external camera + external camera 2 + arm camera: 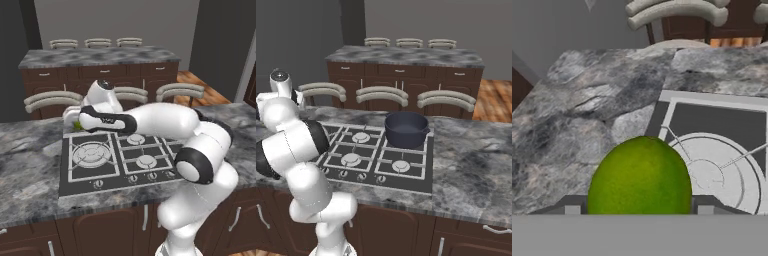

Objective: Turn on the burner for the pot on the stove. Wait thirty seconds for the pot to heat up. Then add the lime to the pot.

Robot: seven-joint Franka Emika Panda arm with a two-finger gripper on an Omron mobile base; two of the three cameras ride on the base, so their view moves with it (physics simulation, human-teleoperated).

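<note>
Gripper [640, 212] hugging the lime [640, 177] between both tips. Just past it, bare grey counter [572, 120] and the stove [712, 125] corner; stools [672, 12] lining up farther off.

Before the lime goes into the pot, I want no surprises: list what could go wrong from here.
1. The lime sits between the fingertips, but contact is hidden; a loose grip on a round fruit could let it roll off across the counter.
2. The pot stands at the far right burner of the stove, the gripper near its back left corner: a long carry.
3. The pot's handles and rim could catch a low approach.
</note>
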